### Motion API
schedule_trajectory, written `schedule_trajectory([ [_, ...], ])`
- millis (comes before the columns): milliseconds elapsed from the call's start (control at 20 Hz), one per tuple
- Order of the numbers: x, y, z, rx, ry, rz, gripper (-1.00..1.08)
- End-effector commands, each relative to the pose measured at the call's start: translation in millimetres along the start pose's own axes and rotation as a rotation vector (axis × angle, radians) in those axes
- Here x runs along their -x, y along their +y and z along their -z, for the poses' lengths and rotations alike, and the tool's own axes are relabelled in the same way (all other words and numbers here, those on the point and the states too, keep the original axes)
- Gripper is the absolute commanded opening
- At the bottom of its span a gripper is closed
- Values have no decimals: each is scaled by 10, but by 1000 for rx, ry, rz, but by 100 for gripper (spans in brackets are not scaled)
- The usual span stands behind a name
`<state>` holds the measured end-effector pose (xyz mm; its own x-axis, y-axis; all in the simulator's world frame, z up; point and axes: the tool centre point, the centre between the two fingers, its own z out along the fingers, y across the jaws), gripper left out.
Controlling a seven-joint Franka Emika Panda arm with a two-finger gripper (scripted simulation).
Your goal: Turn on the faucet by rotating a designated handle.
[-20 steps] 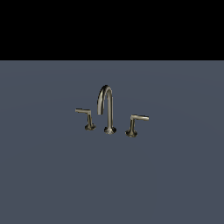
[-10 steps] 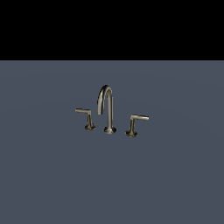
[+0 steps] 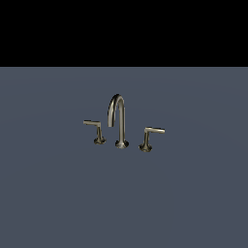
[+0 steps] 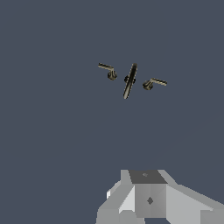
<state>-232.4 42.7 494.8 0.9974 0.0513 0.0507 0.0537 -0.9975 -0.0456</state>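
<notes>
The faucet (image 3: 119, 121) stands on a flat grey-blue surface, with its arched spout on a round base. The handle (image 3: 93, 125) is the thin lever on the exterior view's left, arm pointing left. The twin lever (image 3: 151, 131) points right. The wrist view sees the set from above and far off: spout (image 4: 129, 81), handle (image 4: 106, 68), twin lever (image 4: 155, 82). My gripper (image 4: 150, 175) shows only in the wrist view as grey blocks. Its fingers sit together with no gap and hold nothing. It is well short of the faucet. The arm is out of the exterior view.
The grey-blue surface (image 3: 58, 203) spreads out all around the faucet. A black band fills the upper part of the exterior view. Nothing else shows.
</notes>
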Motion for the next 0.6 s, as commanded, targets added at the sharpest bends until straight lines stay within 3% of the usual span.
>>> schedule_trajectory([
  [0,-57,-17,-29,-15,-6,-19,-100],
  [550,-584,-180,-350,-133,-73,-217,-100],
])
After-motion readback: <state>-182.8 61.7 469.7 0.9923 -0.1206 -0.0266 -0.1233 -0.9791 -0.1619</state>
